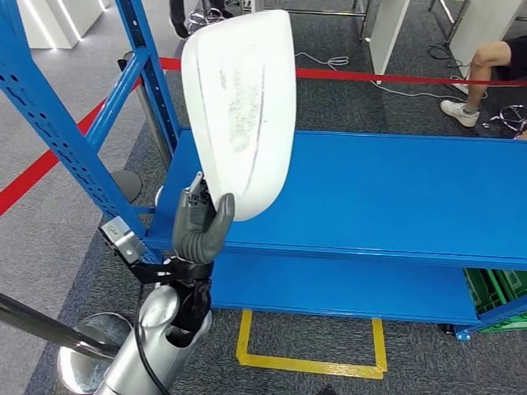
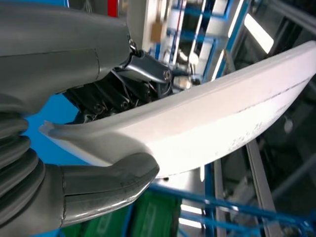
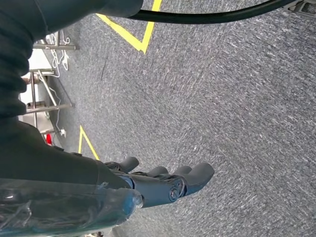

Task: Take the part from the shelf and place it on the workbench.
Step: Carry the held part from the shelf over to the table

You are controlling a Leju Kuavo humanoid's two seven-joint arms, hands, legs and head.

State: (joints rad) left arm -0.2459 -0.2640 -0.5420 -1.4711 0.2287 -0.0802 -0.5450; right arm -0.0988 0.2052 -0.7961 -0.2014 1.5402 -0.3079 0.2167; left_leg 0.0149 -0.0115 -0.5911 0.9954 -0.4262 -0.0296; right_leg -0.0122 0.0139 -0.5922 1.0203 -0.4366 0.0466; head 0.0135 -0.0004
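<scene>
The robot's left hand (image 1: 200, 226) grips the white part (image 1: 242, 107) by its lower edge, thumb against its face, holding it upright above the blue shelf's (image 1: 398, 197) left end. The right hand (image 3: 164, 182) hangs over grey carpet, fingers (image 3: 197, 174) straight, holding nothing.

White part (image 1: 242, 107) with grey speckled scuffs, gripped by the grey left hand (image 1: 200, 226); bright blue shelf (image 1: 398, 197) beyond the hand, yellow floor tape (image 1: 310, 362) below.

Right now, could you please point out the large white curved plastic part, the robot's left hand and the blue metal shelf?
white curved plastic part (image 1: 242, 107): head view, broad face.
left hand (image 1: 200, 226): head view, thumb base.
blue metal shelf (image 1: 398, 193): head view, bare deck.
</scene>
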